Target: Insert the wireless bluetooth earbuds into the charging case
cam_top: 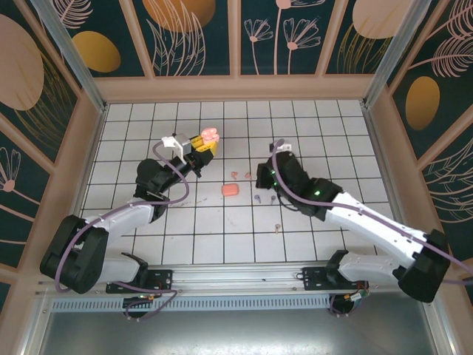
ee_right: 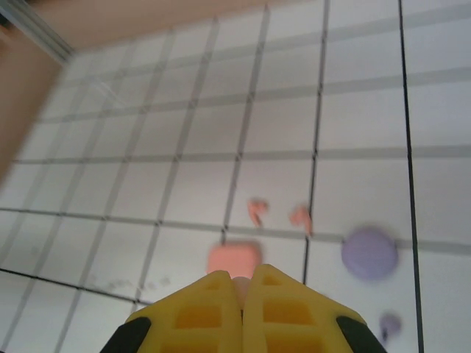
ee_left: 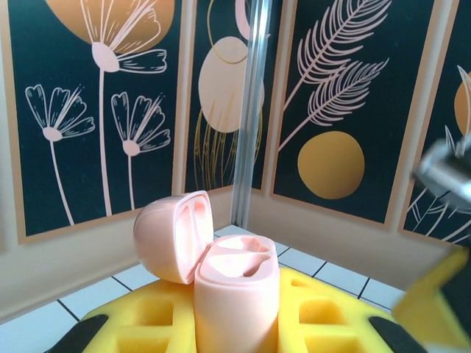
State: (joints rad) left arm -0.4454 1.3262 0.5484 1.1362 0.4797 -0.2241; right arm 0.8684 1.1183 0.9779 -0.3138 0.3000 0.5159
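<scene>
Earbuds: coral pair [cam_top: 235,174] loose at centre of table [cam_top: 148,229], just beyond coral case [cam_top: 230,190]; pink bud [cam_top: 278,228] toward near edge. Left fingers [ee_left: 118,327] pinching pink case [ee_left: 235,294], lid open, raised. Right fingers [ee_right: 206,312] pinching another pink bud.

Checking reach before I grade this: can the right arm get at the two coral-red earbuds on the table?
Probably yes: the coral-red earbuds lie bare on the tiles ahead of the right fingers, though those are shut on a pink bud and must open.
</scene>
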